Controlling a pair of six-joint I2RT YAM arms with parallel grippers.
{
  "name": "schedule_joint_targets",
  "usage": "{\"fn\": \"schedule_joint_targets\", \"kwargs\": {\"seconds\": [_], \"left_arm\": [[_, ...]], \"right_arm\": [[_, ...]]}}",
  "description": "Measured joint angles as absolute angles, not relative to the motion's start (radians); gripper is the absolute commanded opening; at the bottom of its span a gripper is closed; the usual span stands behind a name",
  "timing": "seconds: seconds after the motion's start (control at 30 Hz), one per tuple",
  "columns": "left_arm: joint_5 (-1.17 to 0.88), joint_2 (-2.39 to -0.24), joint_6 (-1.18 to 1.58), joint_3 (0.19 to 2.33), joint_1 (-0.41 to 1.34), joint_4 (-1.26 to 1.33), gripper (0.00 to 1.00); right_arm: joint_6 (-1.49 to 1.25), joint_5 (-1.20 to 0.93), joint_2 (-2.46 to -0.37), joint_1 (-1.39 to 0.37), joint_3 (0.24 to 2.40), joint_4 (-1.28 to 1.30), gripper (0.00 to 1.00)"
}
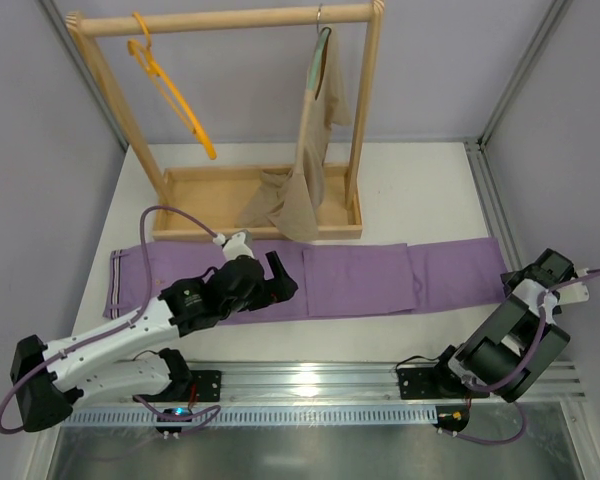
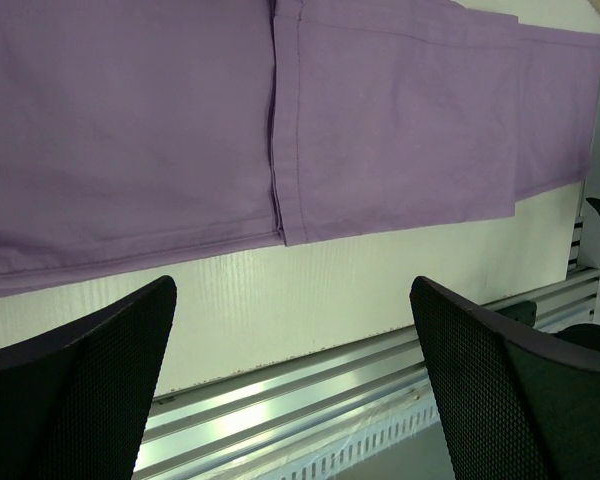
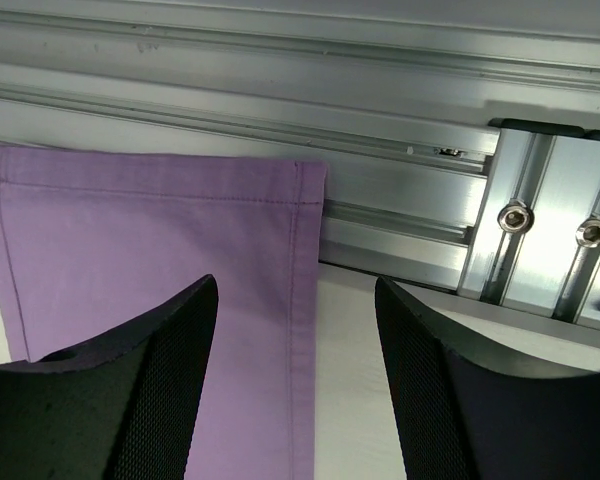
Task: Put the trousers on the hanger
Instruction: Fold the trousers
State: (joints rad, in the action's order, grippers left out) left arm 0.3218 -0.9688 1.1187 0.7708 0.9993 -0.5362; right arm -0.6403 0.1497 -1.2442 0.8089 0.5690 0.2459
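The lilac trousers lie flat across the table, with the striped waistband at the left. The orange hanger hangs at the left end of the wooden rack's bar. My left gripper is open and empty, hovering over the trousers' middle near their front edge. In the left wrist view, the trousers fill the top, and bare table shows between the gripper's fingers. My right gripper is open and empty at the trousers' right end. In the right wrist view it straddles the edge of the hem.
A wooden rack with a tray base stands at the back. It holds a beige garment on a grey-green hanger. An aluminium rail runs along the near edge, and a frame rail runs along the right side.
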Motion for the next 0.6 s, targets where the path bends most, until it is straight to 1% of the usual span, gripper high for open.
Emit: {"fn": "schedule_joint_targets", "kwargs": {"seconds": [0.23,0.33,0.37,0.43,0.47,0.53,0.57,0.6], "left_arm": [[0.318,-1.017,1.118,0.797,0.999,-0.537,1.0],[0.318,-1.019,1.117,0.802,0.999,-0.539,1.0],[0.319,-1.019,1.117,0.804,0.999,-0.54,1.0],[0.319,-1.019,1.117,0.81,0.999,-0.541,1.0],[0.319,-1.019,1.117,0.813,0.999,-0.541,1.0],[0.321,-1.019,1.117,0.818,0.999,-0.54,1.0],[0.321,-1.019,1.117,0.818,0.999,-0.54,1.0],[0.322,-1.019,1.117,0.818,0.999,-0.541,1.0]], "right_arm": [[-0.656,0.119,-1.325,0.819,0.512,0.102,0.67],[-0.665,0.115,-1.338,0.821,0.495,0.052,0.64],[-0.67,0.114,-1.338,0.821,0.489,0.038,0.59],[-0.68,0.111,-1.338,0.822,0.478,0.014,0.53],[-0.685,0.11,-1.338,0.822,0.475,0.006,0.47],[-0.691,0.105,-1.349,0.822,0.475,-0.007,0.37],[-0.692,0.104,-1.356,0.822,0.475,-0.012,0.24],[-0.693,0.104,-1.362,0.822,0.475,-0.018,0.17]]}}
